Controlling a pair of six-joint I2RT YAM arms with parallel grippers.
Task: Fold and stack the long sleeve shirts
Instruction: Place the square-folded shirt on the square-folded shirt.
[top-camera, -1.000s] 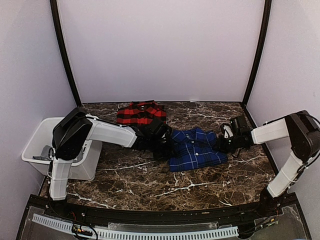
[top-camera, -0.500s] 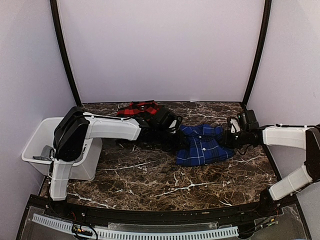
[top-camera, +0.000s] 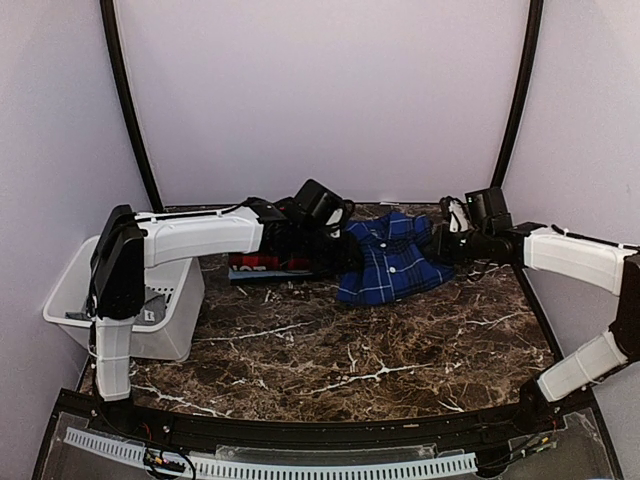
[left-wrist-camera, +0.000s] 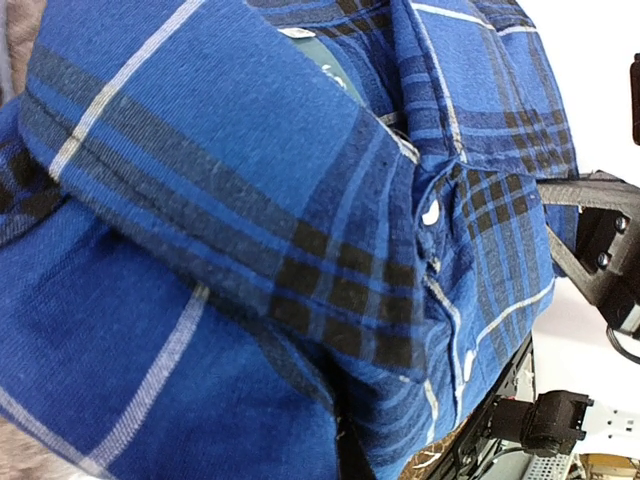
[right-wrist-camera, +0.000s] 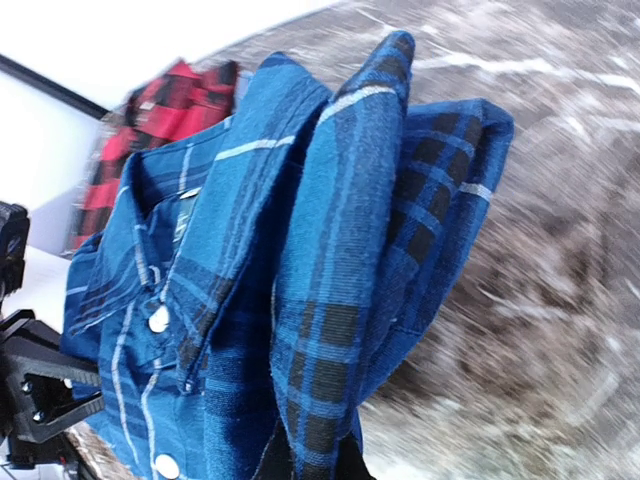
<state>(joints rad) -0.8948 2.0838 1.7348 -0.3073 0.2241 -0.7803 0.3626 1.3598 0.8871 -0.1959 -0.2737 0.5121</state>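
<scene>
Jaws of left gripper (top-camera: 343, 248) and right gripper (top-camera: 441, 243) are clamped shut on opposite side edges of blue shirt (top-camera: 388, 264), which hangs folded between them over the back of the table (top-camera: 340, 350), while red shirt (top-camera: 256, 264) lies flat on the table beneath the left arm (top-camera: 200, 235).

The near table (top-camera: 350, 365), from 4 to 8 o'clock, is lying open. At 12 o'clock the blue shirt (top-camera: 388, 265) is hanging lifted, barring passage across the back; the red shirt (top-camera: 258, 264) is sitting at 11, the white bin (top-camera: 165, 335) crowding 9.
</scene>
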